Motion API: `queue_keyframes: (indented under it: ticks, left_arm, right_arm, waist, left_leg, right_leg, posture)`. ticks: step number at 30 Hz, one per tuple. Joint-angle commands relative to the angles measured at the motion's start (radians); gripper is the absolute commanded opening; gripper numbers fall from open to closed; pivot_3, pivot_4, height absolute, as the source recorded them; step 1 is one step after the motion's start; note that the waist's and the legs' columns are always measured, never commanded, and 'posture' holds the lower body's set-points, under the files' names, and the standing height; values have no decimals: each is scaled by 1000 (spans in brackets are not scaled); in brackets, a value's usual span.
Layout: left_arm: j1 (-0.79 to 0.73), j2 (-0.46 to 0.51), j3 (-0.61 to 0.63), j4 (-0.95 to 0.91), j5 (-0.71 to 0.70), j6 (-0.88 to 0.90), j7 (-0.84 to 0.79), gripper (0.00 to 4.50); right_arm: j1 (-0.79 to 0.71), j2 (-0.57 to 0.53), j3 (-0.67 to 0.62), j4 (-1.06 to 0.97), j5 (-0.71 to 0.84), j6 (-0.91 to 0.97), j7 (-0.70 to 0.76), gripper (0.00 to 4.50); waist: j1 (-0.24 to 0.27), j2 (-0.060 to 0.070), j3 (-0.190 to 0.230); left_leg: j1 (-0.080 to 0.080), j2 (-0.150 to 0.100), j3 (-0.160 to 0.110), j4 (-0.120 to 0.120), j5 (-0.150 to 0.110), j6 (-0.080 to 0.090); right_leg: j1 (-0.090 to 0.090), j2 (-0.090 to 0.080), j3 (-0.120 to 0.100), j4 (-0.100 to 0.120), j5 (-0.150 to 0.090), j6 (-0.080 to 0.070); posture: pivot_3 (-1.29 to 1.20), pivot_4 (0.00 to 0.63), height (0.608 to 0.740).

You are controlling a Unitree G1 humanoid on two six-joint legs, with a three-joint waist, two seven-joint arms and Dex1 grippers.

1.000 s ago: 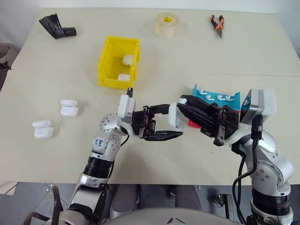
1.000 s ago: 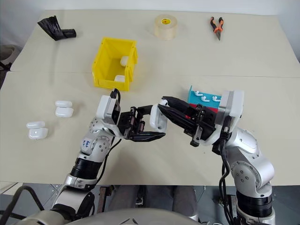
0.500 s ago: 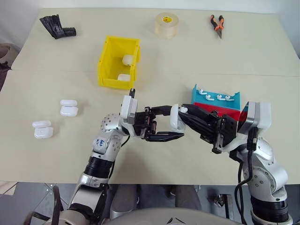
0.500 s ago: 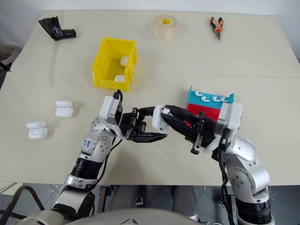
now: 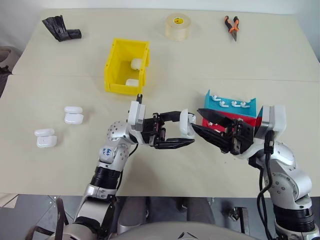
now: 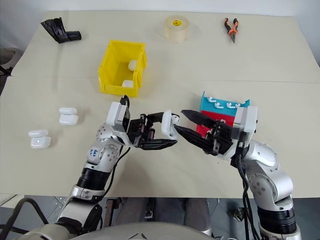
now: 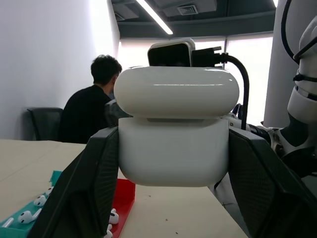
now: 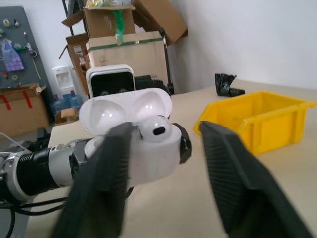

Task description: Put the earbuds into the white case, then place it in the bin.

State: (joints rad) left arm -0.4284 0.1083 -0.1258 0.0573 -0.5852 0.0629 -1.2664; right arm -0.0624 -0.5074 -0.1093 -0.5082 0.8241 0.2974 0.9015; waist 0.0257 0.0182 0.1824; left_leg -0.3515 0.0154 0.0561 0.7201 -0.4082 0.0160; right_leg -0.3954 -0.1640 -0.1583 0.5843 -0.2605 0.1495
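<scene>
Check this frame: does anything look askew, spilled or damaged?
Nothing looks damaged or spilled. The left gripper holds the white case open, with one earbud sitting proud of its slot rather than fully seated. The right gripper has its fingers apart beside it.

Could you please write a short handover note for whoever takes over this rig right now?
Left gripper: shut on the white case, lid open, held up above the table.
Right gripper: fingers apart at the case, holding nothing.
One of the earbuds sits in the held case; more earbuds lie on the teal tray.
The bin holds two cases; two more cases lie on the table at the robot's left.
Left: seat the remaining earbud, close the lid, place the case in the bin.
</scene>
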Motion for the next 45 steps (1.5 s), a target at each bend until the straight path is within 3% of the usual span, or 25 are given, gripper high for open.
queue_keyframes:
  ticks: [1,4,9,13,16,20,27,30,35,38,45]
  left_arm:
    - [-28,-25,5,-25,-20,-25,4,2814]
    - [-18,-16,14,-22,-13,-33,6,2814]
    - [-4,3,23,-14,-6,-46,2,2814]
    - [-2,11,31,1,7,-64,6,2814]
    - [-6,4,29,13,18,-84,15,2814]
    - [-8,-2,24,24,29,-100,29,2814]
    - [-7,-12,18,35,45,-126,35,2814]
    - [-3,-18,16,33,49,-136,38,2814]
    - [0,-28,12,39,54,-154,48,2814]
    - [9,-35,6,32,58,-162,57,2814]
    - [17,-29,11,27,59,-179,77,2814]
  right_arm:
    - [-1,-31,-22,-24,22,22,11,3510]
    - [24,-86,-102,1,21,13,37,4444]
    - [109,-177,-245,104,2,-15,112,4444]
    - [209,-266,-349,338,-148,-159,253,4444]
    - [197,-287,-363,479,-228,-276,290,4444]
    - [138,-312,-348,546,-273,-292,286,4444]
    - [-163,-450,-178,614,-388,-126,260,4444]
    - [-385,-507,-6,730,-555,-80,267,4444]
    - [-682,-475,178,979,-721,-109,310,4444]
    - [-848,-444,306,1211,-856,-228,376,4444]
    - [-1064,-376,414,1547,-1002,-404,439,4444]
  waist:
    - [0,0,0]
    - [1,0,0]
    - [2,0,0]
    - [5,0,0]
    - [1,0,0]
    - [-5,0,0]
    - [-3,1,-1]
    - [-1,1,-1]
    - [-1,1,0]
    - [-6,1,0]
    - [-18,1,0]
  left_leg:
    - [0,0,0,0,0,0]
    - [0,0,0,0,0,0]
    - [0,0,0,0,0,0]
    - [0,0,1,-1,0,0]
    - [0,0,2,0,0,1]
    - [1,0,3,-1,0,0]
    - [1,1,4,0,0,0]
    - [1,0,3,0,0,0]
    - [-1,0,2,0,0,0]
    - [-1,0,3,0,0,1]
    - [-1,0,3,-1,0,1]
  right_leg:
    - [0,0,0,0,0,0]
    - [0,0,0,0,0,0]
    - [0,0,0,0,0,0]
    - [0,0,1,0,0,0]
    - [0,0,1,-1,0,0]
    - [0,0,1,0,0,0]
    - [0,0,2,0,0,0]
    - [0,0,2,0,0,0]
    - [-1,0,1,-1,0,0]
    - [-1,0,0,-1,0,0]
    - [-1,0,0,-1,0,0]
  posture:
    - [0,150,740]
    - [0,150,740]
    - [0,150,740]
    - [0,150,740]
    - [0,150,740]
    - [0,150,740]
    - [0,150,740]
    - [0,150,740]
    - [0,150,740]
    - [0,150,740]
    - [0,150,740]
